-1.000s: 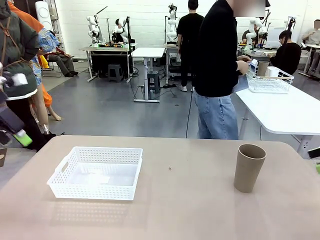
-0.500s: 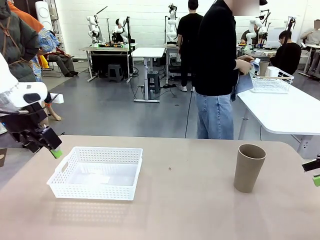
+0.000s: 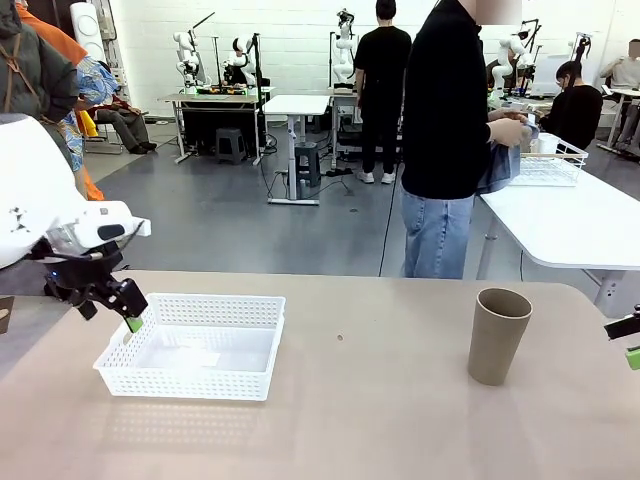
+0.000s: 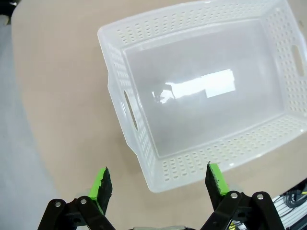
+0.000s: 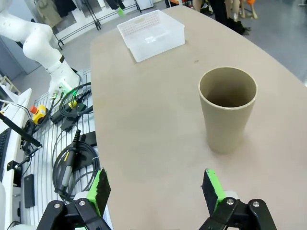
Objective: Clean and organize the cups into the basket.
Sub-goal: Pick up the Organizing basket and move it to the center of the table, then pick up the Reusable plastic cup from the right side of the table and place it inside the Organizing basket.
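Two-armed view of a beige table (image 3: 380,430), told from my own grippers

My left gripper (image 3: 110,312) hangs over the left end of the basket (image 3: 215,311). Its jaws are spread wide and hold nothing. One green pad (image 3: 133,323) sits close to the basket's rim by the end handle; I cannot tell whether it touches. From the left wrist, the left gripper (image 4: 158,177) looks down on the basket (image 4: 144,143), which lies just ahead of my fingers. One basket corner falls between the two pads, and a handle slot is ahead of the left finger. The basket has nothing in it, and light glints off its floor.

My right gripper (image 3: 630,342) shows at the right edge of the front view, low over the table. Its jaws are also fully spread and empty. From the right wrist, the right gripper (image 5: 156,184) faces a tan cup (image 5: 226,112). The cup stands upright with its mouth up, ahead of my right finger and clear of both pads. Well beyond the cup, near the far end of the table, lies the basket (image 5: 151,33). In the front view the cup (image 3: 498,335) stands alone between my two grippers, nearer the right one and well apart from the basket.

Past the far edge of the table a person (image 3: 445,110) stands turned aside, holding a blue cloth (image 3: 497,165)
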`<state>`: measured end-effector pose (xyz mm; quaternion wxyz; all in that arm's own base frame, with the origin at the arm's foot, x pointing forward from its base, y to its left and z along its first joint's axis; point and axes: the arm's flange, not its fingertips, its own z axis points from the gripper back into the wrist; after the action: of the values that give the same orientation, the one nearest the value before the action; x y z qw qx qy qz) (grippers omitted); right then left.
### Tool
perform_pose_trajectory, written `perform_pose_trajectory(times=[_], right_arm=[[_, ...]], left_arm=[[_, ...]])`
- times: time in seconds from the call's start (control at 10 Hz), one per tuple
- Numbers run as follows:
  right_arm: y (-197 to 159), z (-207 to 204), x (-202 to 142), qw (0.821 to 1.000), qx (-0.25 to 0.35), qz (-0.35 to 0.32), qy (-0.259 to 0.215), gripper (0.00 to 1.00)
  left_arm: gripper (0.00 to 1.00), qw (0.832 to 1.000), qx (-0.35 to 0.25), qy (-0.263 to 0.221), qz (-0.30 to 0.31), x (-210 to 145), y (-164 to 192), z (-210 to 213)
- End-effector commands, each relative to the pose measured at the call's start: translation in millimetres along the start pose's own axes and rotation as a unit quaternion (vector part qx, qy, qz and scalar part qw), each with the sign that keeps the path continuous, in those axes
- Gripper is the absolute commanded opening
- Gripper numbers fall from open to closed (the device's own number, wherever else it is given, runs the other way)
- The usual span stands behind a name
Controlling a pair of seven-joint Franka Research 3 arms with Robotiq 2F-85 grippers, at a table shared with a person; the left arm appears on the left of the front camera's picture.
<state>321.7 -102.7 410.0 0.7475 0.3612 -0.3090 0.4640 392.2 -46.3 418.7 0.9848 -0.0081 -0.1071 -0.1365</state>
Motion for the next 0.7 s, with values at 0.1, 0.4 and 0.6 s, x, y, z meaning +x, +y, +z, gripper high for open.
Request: perform_pose_trajectory(times=[0.1,0.4,0.6], right_arm=[[-0.7,-2.5,1.7,1.000,-0.004,0.001,0.003,1.00],[-0.7,-2.5,1.7,1.000,-0.004,0.001,0.003,1.00],[-0.7,-2.5,1.7,1.000,-0.004,0.001,0.003,1.00]], left_arm=[[1.00,0.999,0.030,0.021,0.016,-35.1,-11.4,-48.9],[1.00,1.000,0.010,0.019,0.007,3.5,-1.5,-25.9],[1.00,1.000,0.010,0.019,0.007,3.5,-1.5,-25.9]])
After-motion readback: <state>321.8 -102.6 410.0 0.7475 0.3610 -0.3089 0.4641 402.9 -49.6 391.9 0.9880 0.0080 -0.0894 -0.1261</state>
